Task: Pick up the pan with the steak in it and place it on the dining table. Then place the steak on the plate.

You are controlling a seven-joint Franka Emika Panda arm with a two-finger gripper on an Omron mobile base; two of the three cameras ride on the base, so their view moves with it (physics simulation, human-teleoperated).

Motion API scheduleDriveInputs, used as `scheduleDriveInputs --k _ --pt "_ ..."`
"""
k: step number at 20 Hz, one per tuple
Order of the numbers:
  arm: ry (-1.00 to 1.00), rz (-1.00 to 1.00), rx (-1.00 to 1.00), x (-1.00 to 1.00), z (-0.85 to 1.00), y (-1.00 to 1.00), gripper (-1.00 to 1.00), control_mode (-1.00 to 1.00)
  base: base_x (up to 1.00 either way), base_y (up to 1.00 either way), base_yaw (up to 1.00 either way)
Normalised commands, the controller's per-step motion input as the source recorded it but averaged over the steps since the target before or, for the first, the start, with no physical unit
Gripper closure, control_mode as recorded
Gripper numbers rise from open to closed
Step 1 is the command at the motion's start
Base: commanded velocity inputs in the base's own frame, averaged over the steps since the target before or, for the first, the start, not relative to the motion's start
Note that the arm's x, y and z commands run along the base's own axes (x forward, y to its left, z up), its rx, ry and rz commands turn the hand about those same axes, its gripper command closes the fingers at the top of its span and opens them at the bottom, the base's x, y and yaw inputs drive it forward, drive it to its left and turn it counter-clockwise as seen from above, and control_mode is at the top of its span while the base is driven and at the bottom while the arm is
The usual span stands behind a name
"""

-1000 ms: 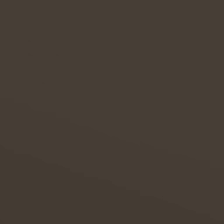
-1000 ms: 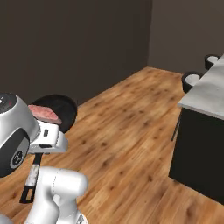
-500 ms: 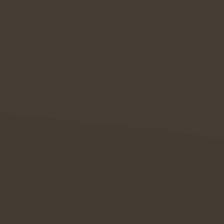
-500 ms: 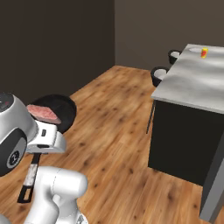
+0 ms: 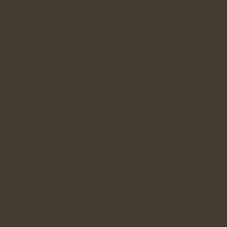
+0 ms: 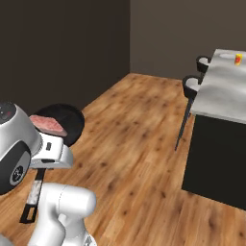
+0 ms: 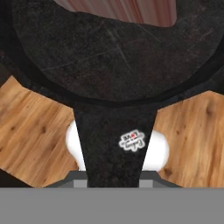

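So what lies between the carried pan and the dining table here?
In the right base view, bare wooden floor separates the pan, steak inside, from the dining table; two dark stools stand against the table's near side.

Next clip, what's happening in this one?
The robot arm is carrying the black pan by its handle, gripper shut on it, with the raw steak lying inside. It holds the pan above the wooden floor. The dining table is ahead to the right, not yet reached, with a small yellow cup near its far end and black stools alongside.
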Motion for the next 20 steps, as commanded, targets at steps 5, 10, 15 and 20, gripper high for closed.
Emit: scheduleDriveInputs --k 5,10,15,20 --pt "0.00 0.00 0.00 0.00 0.00 0.00 1.00 1.00 0.12 1.00 -0.08" --pt "0.00 0.00 0.00 0.00 0.00 0.00 1.00 1.00 0.18 0.92 -0.10" --pt "0.00 0.00 0.00 0.00 0.00 0.00 1.00 1.00 0.88 0.51 -0.22" --pt "0.00 0.00 0.00 0.00 0.00 0.00 1.00 1.00 1.00 0.52 -0.20"
